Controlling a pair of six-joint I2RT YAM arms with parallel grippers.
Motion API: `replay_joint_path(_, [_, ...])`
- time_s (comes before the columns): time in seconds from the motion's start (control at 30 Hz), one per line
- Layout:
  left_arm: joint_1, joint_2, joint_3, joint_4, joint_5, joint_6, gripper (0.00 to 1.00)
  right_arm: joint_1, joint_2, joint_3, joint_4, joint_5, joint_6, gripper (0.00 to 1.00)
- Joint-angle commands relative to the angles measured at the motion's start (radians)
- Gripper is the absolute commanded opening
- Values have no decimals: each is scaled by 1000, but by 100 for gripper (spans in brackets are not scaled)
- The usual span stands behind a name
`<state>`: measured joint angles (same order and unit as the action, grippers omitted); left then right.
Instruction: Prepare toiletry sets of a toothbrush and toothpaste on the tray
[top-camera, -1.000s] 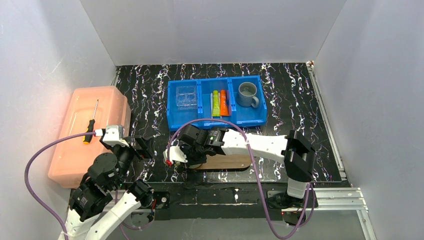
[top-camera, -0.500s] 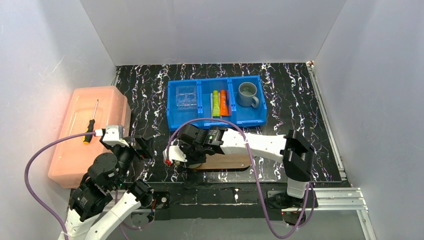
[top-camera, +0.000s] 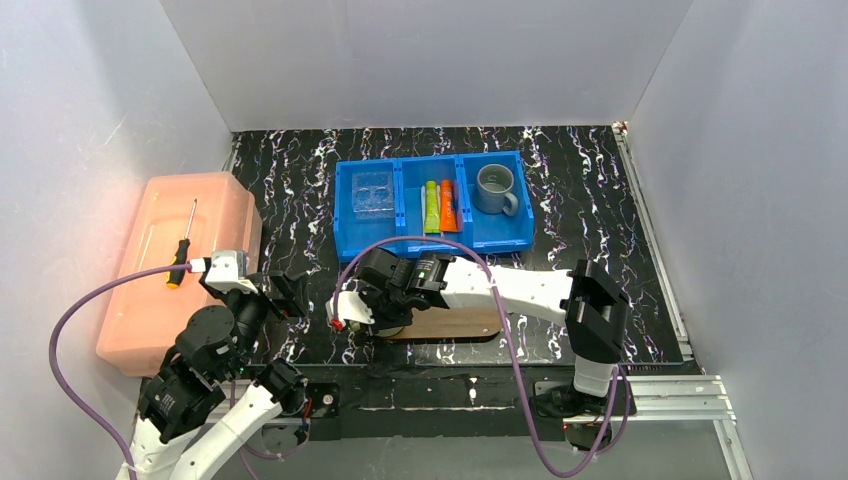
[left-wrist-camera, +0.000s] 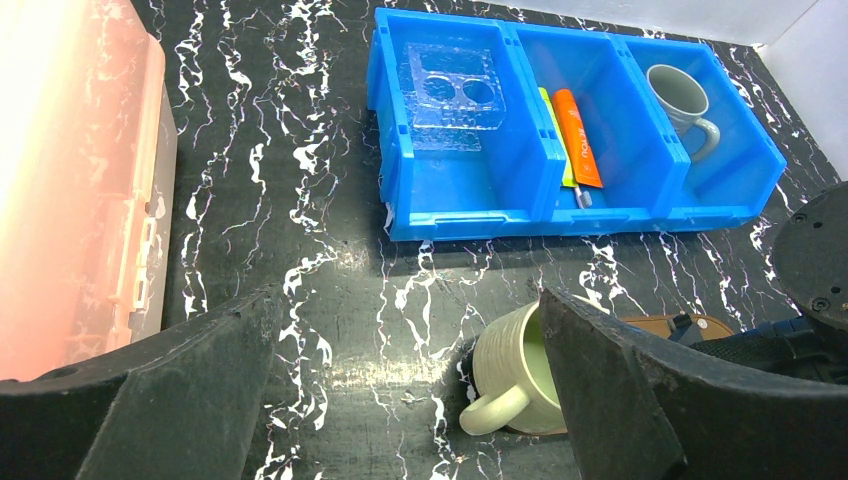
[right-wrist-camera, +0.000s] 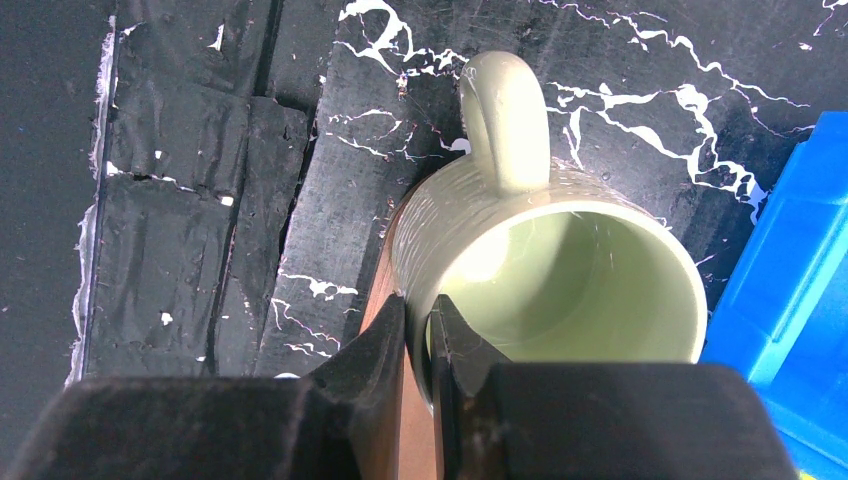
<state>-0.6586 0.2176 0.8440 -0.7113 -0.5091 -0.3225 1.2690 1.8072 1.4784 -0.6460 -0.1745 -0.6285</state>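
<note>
Black marbled table (top-camera: 600, 200), white walls on three sides. Pink translucent storage box (top-camera: 160, 270) at the left edge, lid on. Blue three-compartment bin (top-camera: 432, 246) mid-table. Dark-brown wooden tray (top-camera: 460, 325) lies near the front edge, largely covered by the right arm, nothing of the sets visible on it.

Left gripper (left-wrist-camera: 410, 340): jaws spread wide, holding nothing, hovering over bare table left of the tray. Right gripper (right-wrist-camera: 418, 320): fingers pinched on the rim of the pale green mug (right-wrist-camera: 560, 280), one inside, one outside. This mug sits at the tray's left end with its handle pointing away from the fingers; cannot tell whether it is resting or lifted.

Bin contents, left to right:
- clear holder (top-camera: 373, 193)
- lime-green tube (top-camera: 431, 208) and orange tube (top-camera: 447, 205), side by side
- grey mug (top-camera: 495, 188), upright

Screwdriver (top-camera: 182, 250) lies on the box lid.
</note>
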Motion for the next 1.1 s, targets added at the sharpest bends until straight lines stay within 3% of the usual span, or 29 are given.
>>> replay_joint_path(0.0, [-4, -2, -6, 3, -24, -3, 99, -5, -45, 36, 17, 10, -18, 1])
replay_joint_path(1.07, [-4, 2, -6, 3, -22, -3, 99, -5, -74, 16, 5, 7, 7, 1])
